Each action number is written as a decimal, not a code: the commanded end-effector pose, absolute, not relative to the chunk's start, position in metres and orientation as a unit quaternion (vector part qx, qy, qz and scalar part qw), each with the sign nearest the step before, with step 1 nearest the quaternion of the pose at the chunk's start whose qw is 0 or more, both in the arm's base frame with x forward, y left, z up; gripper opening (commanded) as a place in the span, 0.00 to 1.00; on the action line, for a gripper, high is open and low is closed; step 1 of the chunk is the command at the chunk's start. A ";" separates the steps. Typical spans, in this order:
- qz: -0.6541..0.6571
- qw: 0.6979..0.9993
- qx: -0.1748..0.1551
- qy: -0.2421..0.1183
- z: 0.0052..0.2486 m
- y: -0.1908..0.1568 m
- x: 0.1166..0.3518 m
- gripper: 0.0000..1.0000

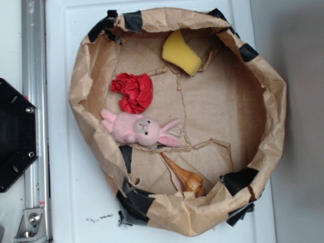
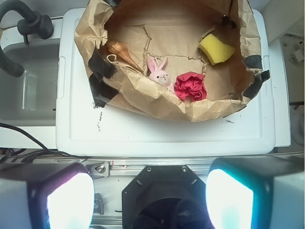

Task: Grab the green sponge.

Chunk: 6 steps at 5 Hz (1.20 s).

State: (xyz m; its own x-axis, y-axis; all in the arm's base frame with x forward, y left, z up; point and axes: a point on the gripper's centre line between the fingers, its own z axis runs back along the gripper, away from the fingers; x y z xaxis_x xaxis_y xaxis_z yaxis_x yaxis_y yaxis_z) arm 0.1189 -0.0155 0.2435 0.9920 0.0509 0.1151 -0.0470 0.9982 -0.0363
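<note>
The green sponge [image 1: 182, 52] is in fact a yellow foam wedge with one curved edge, lying at the far side of the brown paper basin [image 1: 273, 101]. In the wrist view the sponge [image 2: 215, 49] sits at the upper right of the basin [image 2: 143, 95]. My gripper [image 2: 150, 198] is open, its two glowing fingers [image 2: 69, 200] spread wide at the bottom of the wrist view. It hovers high over the black robot base [image 2: 162, 191], well away from the basin and the sponge. The exterior view does not show the gripper.
Inside the basin lie a red ruffled cloth ball [image 1: 134, 92], a pink plush bunny [image 1: 142, 130] and an orange spiral shell [image 1: 185, 177]. The basin rests on a white lid [image 2: 157, 133]. A metal rail [image 1: 34, 116] and the black base [image 1: 15, 134] stand on the left.
</note>
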 end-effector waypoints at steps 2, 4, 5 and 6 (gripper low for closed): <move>0.020 0.995 0.009 -0.096 0.236 0.015 0.140 1.00; -0.080 0.992 0.026 -0.093 0.197 0.045 0.199 1.00; -0.119 0.985 0.076 -0.100 0.172 0.060 0.234 1.00; -0.144 0.975 0.120 -0.122 0.159 0.062 0.257 1.00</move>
